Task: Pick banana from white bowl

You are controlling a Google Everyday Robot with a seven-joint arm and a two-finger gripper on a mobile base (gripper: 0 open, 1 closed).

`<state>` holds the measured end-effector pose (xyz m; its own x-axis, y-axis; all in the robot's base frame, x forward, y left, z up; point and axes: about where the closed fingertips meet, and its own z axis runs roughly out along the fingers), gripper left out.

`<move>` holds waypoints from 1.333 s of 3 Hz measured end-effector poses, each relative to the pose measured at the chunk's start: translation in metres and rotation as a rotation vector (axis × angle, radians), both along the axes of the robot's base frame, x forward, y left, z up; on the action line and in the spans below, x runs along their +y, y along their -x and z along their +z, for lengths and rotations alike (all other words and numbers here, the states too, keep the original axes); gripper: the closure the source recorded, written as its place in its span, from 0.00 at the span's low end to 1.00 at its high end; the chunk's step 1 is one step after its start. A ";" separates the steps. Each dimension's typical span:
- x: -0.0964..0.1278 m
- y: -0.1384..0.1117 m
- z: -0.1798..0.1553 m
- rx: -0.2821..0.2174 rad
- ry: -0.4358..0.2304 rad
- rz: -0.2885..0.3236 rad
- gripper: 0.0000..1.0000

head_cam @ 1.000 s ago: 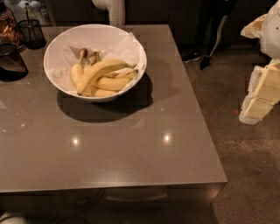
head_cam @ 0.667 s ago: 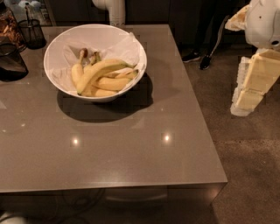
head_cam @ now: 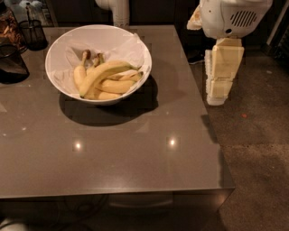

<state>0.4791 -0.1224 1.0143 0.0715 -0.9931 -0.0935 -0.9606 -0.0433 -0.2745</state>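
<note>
The white bowl stands on the far left part of the grey table, lined with crumpled white paper. Several bananas lie in it. The banana, the longest and strongly curved, lies on top, running from the bowl's front left up to the right. My gripper hangs fingers-down from the white arm housing, off the table's right edge. It is well to the right of the bowl, apart from it, and holds nothing.
Dark glass containers and a black mesh cup stand at the table's far left. A white post stands behind the bowl. The table's right edge drops to a brown floor.
My arm and gripper have moved left, from the right border of the view toward the table's right edge. The bowl and bananas have not moved.
</note>
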 end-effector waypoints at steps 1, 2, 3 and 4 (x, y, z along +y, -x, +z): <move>0.006 -0.005 0.004 -0.029 -0.014 0.006 0.00; 0.024 -0.025 0.011 -0.052 -0.069 0.046 0.00; 0.050 -0.057 0.018 -0.048 -0.076 0.099 0.00; 0.088 -0.098 0.014 -0.051 -0.063 0.159 0.00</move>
<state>0.5774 -0.0341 1.0279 0.2332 -0.9612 -0.1473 -0.9279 -0.1746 -0.3293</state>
